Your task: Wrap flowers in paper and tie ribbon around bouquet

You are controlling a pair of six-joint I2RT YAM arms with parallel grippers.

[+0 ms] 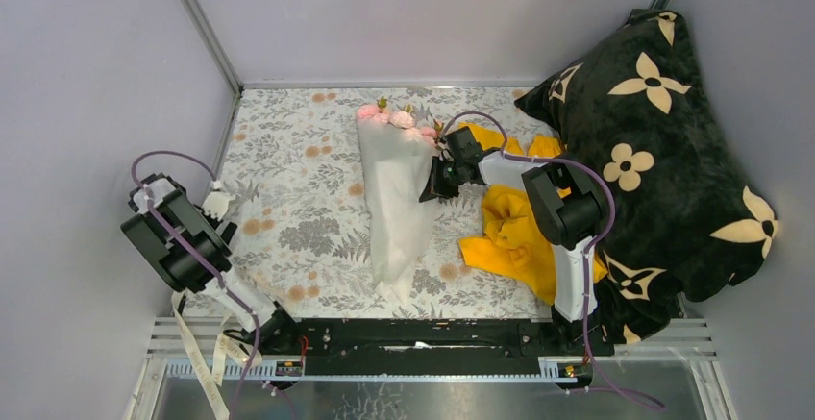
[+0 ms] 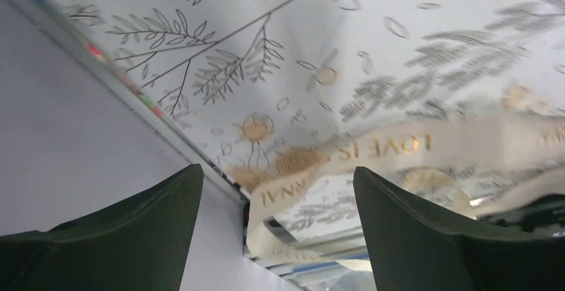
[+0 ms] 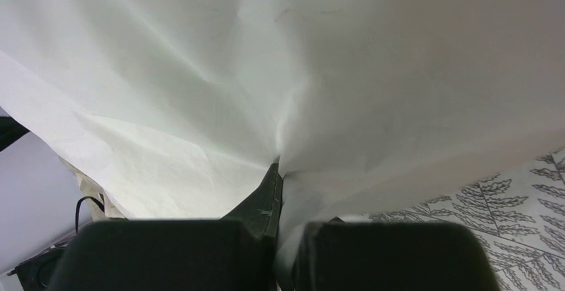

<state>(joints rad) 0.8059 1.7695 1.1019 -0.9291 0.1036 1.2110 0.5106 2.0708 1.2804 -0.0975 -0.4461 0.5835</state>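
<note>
The paper (image 1: 396, 204) lies rolled lengthwise round the flowers (image 1: 394, 116), whose pink blooms stick out at the far end. My right gripper (image 1: 438, 185) is at the roll's right side, shut on a fold of the paper (image 3: 200, 84); in the right wrist view the sheet is pinched at the gripper (image 3: 280, 169). My left gripper (image 1: 216, 202) is at the table's left side, open and holding nothing. In the left wrist view the cream ribbon (image 2: 373, 148), printed with gold letters, lies past the open gripper (image 2: 276, 171). The ribbon (image 1: 197, 355) hangs over the near left edge.
A yellow garment (image 1: 509, 237) lies under my right arm. A large black pillow (image 1: 663, 151) with cream flower shapes fills the right corner. The printed tablecloth (image 1: 298, 199) covers the table. Grey walls close in on three sides, and a metal rail (image 1: 432, 343) runs along the near edge.
</note>
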